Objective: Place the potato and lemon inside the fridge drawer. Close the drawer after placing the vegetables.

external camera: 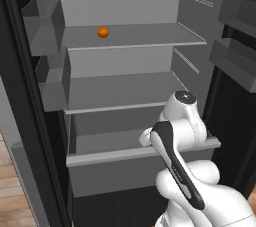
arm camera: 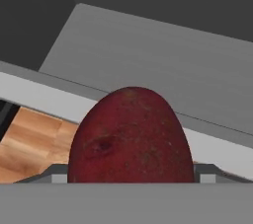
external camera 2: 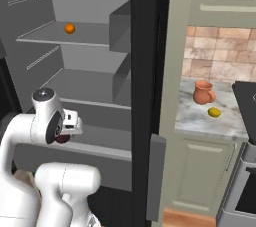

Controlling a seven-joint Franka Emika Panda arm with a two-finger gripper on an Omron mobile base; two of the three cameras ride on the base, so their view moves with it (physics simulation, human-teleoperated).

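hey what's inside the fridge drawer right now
The open fridge drawer shows only bare grey floor where visible. The arm covers its right part, so that corner cannot be checked. The gripper holds the potato at the drawer's rim.

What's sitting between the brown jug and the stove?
The lemon lies on the counter between the terracotta jug and the stove, seen in the right base view.

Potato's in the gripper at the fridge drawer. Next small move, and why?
Probably ease the gripper forward and down before releasing. In the hand view the potato sits over the fridge drawer front rim, with wood floor visible beside it. The lemon waits on the counter.
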